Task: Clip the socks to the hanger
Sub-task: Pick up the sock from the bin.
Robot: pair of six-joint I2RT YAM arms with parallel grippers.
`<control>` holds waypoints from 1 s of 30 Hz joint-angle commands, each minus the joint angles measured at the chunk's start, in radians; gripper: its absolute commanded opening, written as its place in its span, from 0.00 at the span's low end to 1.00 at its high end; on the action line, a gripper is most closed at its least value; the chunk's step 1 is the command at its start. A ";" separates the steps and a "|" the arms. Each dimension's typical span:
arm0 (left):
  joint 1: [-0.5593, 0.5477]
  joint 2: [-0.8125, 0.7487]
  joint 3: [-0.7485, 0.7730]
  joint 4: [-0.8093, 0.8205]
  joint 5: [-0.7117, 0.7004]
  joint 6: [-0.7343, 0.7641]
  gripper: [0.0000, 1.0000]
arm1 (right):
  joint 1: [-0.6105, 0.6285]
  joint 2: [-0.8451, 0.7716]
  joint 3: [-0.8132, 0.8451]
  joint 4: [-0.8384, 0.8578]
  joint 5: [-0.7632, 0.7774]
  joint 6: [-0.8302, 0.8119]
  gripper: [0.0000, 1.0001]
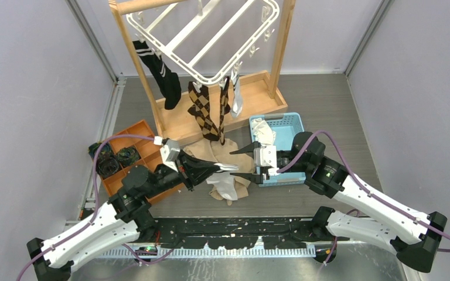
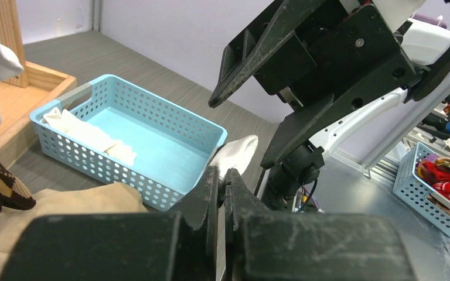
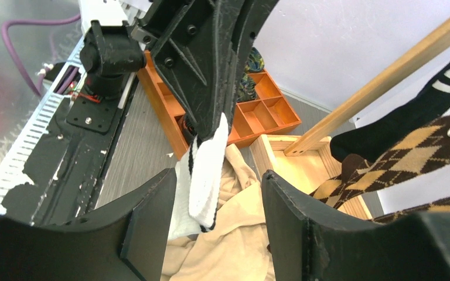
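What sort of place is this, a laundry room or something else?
Probably a robot test booth set up for laundry practice, not a home: two robot arms fixed at the edge of a table, plain walls closing it in, and socks clipped to a drying hanger on a wooden stand.

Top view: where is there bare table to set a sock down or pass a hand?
Bare table: the wide patch right of the blue basket, and the strip behind the orange tray, left of the wooden stand. Crowded: the middle, where left hand, right hand, white sock and beige cloth meet.
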 commanded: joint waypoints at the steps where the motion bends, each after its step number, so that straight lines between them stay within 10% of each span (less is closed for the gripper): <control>1: 0.000 0.042 0.037 0.078 0.018 -0.001 0.00 | 0.006 0.002 0.000 0.060 0.038 0.067 0.61; 17: 0.001 0.040 0.032 0.136 -0.089 -0.210 0.00 | 0.007 0.049 0.049 -0.088 0.034 -0.024 0.59; 28: 0.000 0.028 0.049 0.094 -0.086 -0.182 0.03 | 0.006 0.075 0.075 -0.022 -0.031 0.019 0.05; 30: 0.000 -0.007 0.049 0.052 -0.098 -0.134 0.29 | 0.005 0.062 0.076 -0.036 -0.032 0.023 0.02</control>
